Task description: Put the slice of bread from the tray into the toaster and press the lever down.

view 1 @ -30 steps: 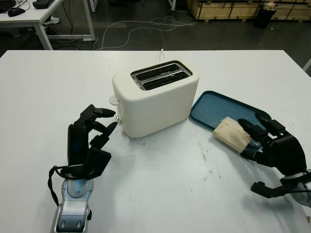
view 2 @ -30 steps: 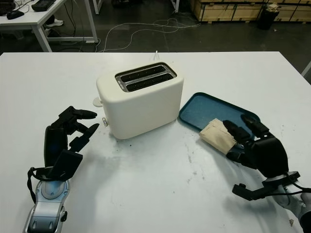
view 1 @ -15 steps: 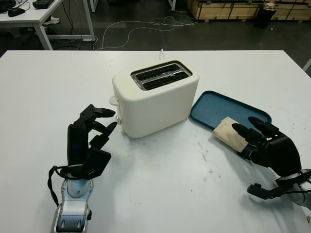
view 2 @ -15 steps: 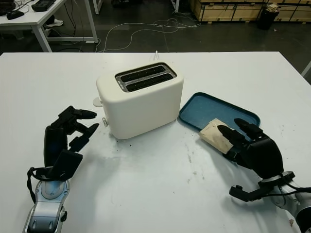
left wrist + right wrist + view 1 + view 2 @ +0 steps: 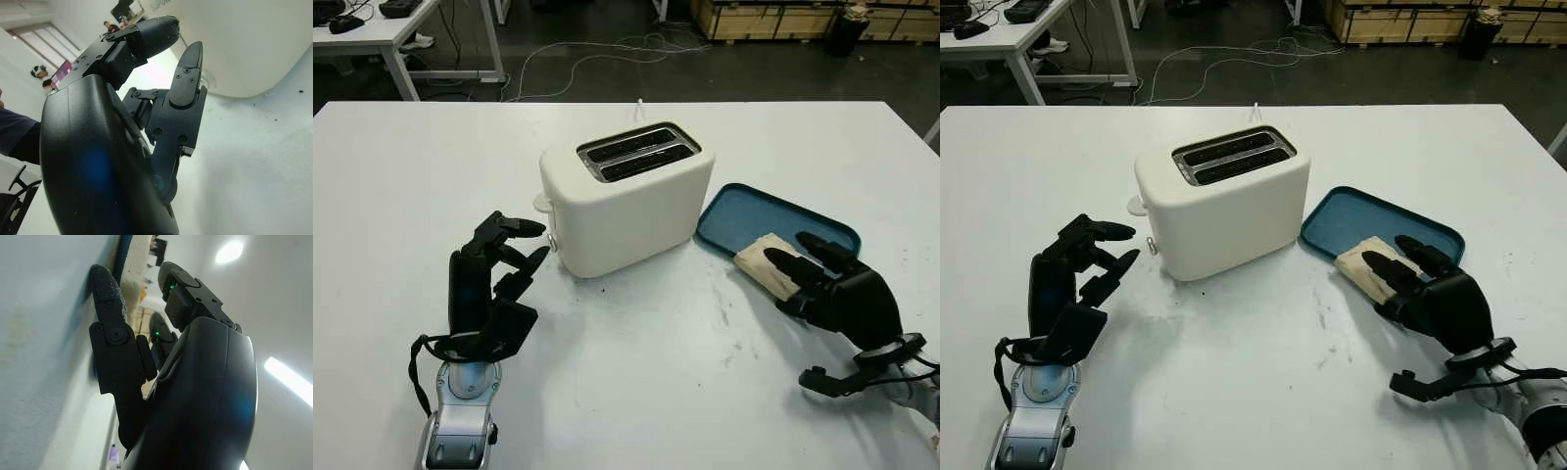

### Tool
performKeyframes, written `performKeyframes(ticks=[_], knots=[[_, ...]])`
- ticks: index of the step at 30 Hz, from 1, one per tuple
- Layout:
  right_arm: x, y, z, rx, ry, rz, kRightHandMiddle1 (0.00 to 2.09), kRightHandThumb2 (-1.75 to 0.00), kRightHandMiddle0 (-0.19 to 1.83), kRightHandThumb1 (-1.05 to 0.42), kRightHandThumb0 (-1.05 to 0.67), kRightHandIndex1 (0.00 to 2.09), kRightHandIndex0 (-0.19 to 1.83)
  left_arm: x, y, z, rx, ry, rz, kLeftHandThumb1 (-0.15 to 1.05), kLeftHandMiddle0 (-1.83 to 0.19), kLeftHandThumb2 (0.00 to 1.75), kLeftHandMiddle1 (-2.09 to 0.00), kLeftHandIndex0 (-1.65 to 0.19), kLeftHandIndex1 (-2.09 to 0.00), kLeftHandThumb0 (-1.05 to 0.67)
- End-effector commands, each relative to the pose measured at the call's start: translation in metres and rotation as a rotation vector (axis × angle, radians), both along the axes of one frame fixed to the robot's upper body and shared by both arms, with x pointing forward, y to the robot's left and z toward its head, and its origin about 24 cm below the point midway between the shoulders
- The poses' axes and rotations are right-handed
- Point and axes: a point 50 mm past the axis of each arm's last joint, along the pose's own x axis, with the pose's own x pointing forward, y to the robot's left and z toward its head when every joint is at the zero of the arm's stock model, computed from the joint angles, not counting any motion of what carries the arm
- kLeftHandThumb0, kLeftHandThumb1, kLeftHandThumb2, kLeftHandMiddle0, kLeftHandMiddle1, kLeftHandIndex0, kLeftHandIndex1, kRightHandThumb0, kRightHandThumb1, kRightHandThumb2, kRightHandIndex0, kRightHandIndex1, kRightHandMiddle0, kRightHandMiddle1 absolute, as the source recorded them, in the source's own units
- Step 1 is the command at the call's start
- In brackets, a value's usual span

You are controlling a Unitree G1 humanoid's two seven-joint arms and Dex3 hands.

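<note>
You will find the slice of bread (image 5: 766, 262) lying at the near edge of the blue tray (image 5: 744, 214), on the white table (image 5: 636, 352) to the right of the toaster. The right hand (image 5: 832, 289) is over the near end of the slice with its fingers (image 5: 1381, 266) open above it; from the right wrist view the thumb sits beside the bread's edge, but the hand does not have a grip yet. The cream toaster (image 5: 625, 196) stands upright at mid-table with both slots showing nothing inside, and its lever (image 5: 542, 204) is on the left end. The left hand (image 5: 494, 279) is raised beside that end, holding nothing, fingers curled.
</note>
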Motion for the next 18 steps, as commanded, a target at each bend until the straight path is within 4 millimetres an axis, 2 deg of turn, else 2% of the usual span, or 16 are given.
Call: performKeyframes(ticks=[1, 5, 7, 8, 9, 10, 11, 13, 14, 18], knots=[[-0.0031, 0.0048, -0.0056, 0.011, -0.024, 0.027, 0.07, -0.01, 0.79, -0.85, -0.4, 0.11, 0.78, -0.0012, 0.001, 0.0036, 0.009, -0.013, -0.005, 0.92, -0.66, 0.14, -1.61, -0.59, -1.04, -0.22], [-0.003, 0.0051, -0.0053, 0.008, -0.093, 0.045, 0.11, -0.03, 1.0, -0.9, -0.41, 0.18, 1.01, -0.0007, 0.0003, 0.0032, 0.009, -0.014, -0.007, 0.92, -0.66, 0.14, -1.62, -0.6, -1.04, -0.23], [-0.0024, 0.0047, -0.0049, -0.005, -0.112, 0.046, 0.14, -0.14, 1.09, -0.92, -0.47, 0.24, 1.08, -0.0005, 0.0003, 0.0027, 0.005, -0.013, -0.009, 0.92, -0.66, 0.14, -1.62, -0.6, -1.04, -0.23], [-0.0019, 0.0044, -0.0046, -0.016, -0.122, 0.046, 0.17, -0.17, 1.11, -0.92, -0.49, 0.35, 1.06, -0.0005, 0.0002, 0.0025, 0.004, -0.012, -0.009, 0.92, -0.66, 0.14, -1.62, -0.6, -1.04, -0.23], [-0.0014, 0.0044, -0.0042, -0.022, -0.137, 0.045, 0.26, -0.2, 1.11, -0.92, -0.51, 0.54, 1.0, -0.0006, 0.0001, 0.0024, 0.002, -0.011, -0.01, 0.92, -0.66, 0.13, -1.62, -0.6, -1.04, -0.23], [-0.0009, 0.0045, -0.0038, -0.022, -0.148, 0.044, 0.45, -0.19, 1.06, -0.92, -0.52, 0.75, 0.96, -0.0005, 0.0, 0.0025, 0.004, -0.012, -0.011, 0.92, -0.66, 0.14, -1.62, -0.6, -1.04, -0.23], [-0.0005, 0.0044, -0.0038, -0.024, -0.155, 0.04, 0.72, -0.18, 0.96, -0.92, -0.54, 0.93, 0.92, -0.0006, 0.0, 0.0027, 0.01, -0.011, -0.011, 0.92, -0.66, 0.14, -1.62, -0.6, -1.04, -0.23], [0.0001, 0.0045, -0.0037, -0.027, -0.167, 0.036, 0.89, -0.18, 0.9, -0.92, -0.55, 1.05, 0.91, -0.0009, 0.0, 0.0026, 0.01, -0.011, -0.012, 0.92, -0.65, 0.14, -1.62, -0.59, -1.05, -0.23], [0.0003, 0.0045, -0.0037, -0.03, -0.173, 0.036, 1.03, -0.19, 0.84, -0.92, -0.56, 1.17, 0.88, -0.0011, 0.0, 0.0025, 0.008, -0.01, -0.011, 0.92, -0.65, 0.14, -1.62, -0.59, -1.04, -0.23], [0.0012, 0.0051, -0.0024, -0.03, -0.192, 0.042, 1.29, -0.21, 0.74, -0.92, -0.58, 1.41, 0.83, -0.0012, -0.0001, 0.0023, 0.01, -0.013, -0.012, 0.92, -0.65, 0.13, -1.63, -0.59, -1.04, -0.22]])
